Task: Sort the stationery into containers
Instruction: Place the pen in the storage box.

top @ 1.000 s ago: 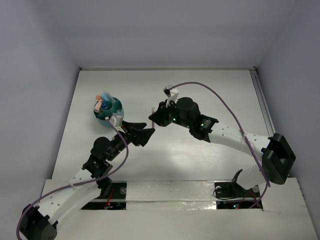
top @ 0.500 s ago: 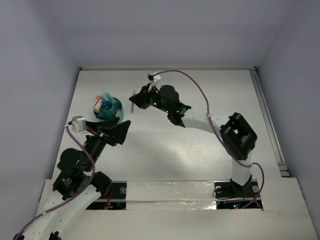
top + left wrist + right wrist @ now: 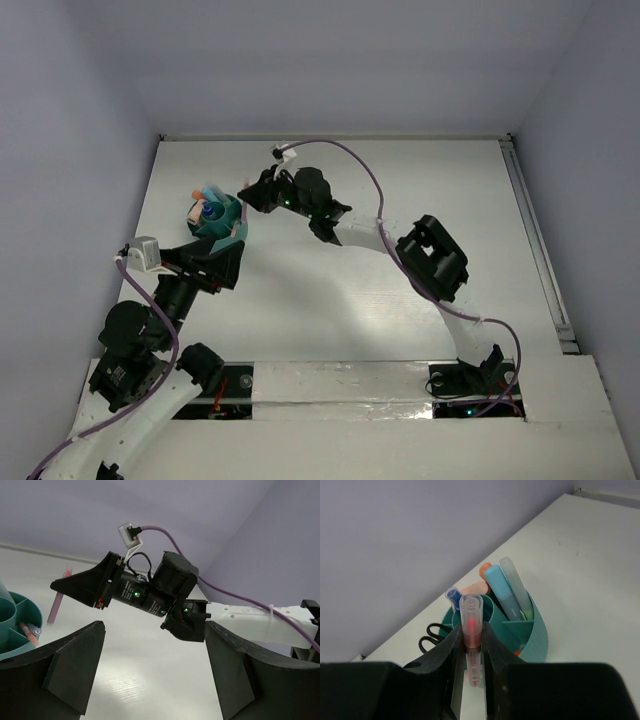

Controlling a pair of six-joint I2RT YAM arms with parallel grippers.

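Note:
The round teal pot stands at the table's far left and holds several pens. In the right wrist view I see a blue-capped tube, a teal marker, a pale marker and an orange cap in the pot, with black scissors handles at its left. My right gripper is shut on a pink marker, held upright just beside the pot's rim. My left gripper is open and empty, just in front of the pot.
The right arm stretches across the left wrist view, with the pink marker hanging from its fingers. A purple cable loops over the right arm. The grey back wall rises behind the pot.
The right arm has carried the pink marker left from the table's middle to the pot's edge. The left gripper has drawn back to the left and opened wider.

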